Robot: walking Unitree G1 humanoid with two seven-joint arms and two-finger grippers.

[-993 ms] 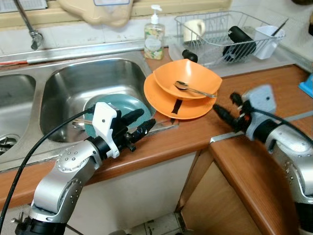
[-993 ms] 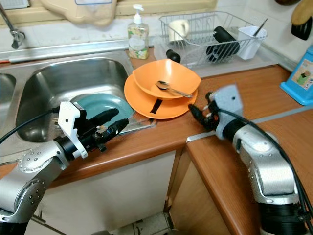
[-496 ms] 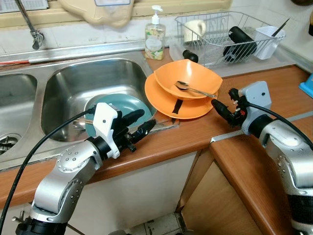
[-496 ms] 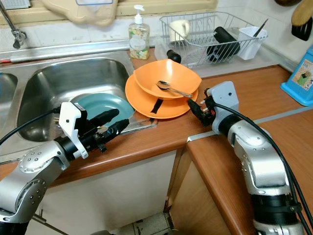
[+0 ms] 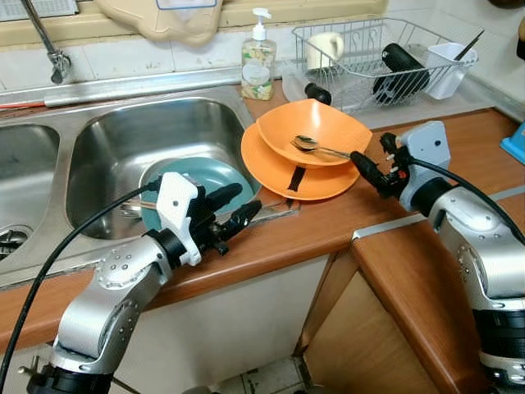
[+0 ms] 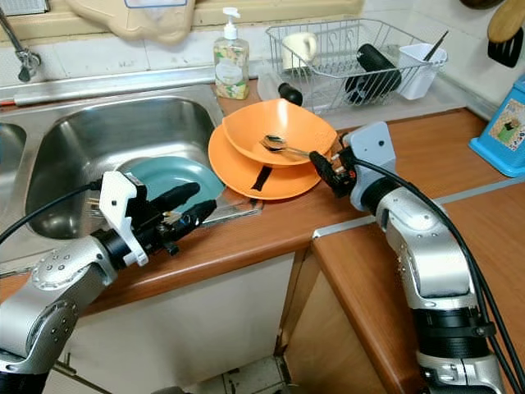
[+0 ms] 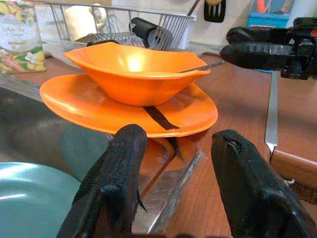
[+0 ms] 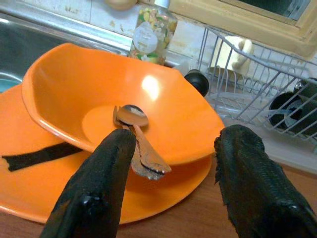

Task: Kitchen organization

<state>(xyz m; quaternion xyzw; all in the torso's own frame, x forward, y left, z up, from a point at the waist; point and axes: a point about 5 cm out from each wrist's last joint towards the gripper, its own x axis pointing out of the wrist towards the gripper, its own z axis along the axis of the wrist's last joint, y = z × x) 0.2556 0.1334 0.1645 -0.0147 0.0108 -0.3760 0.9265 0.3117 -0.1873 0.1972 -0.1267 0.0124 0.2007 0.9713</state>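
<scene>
On the wooden counter (image 5: 426, 139), a spoon (image 5: 321, 148) lies in an orange bowl (image 5: 312, 131) stacked on an orange plate (image 5: 271, 168). Its long axis runs from the scoop at ten o'clock to the handle at four o'clock, overhanging the rim. The right tool (image 8: 168, 163), fingers apart, straddles the handle tip. Probably best to close squarely across the handle, then lift gently. The left tool (image 5: 234, 209), also apart, hovers by the sink (image 5: 107, 139).
</scene>
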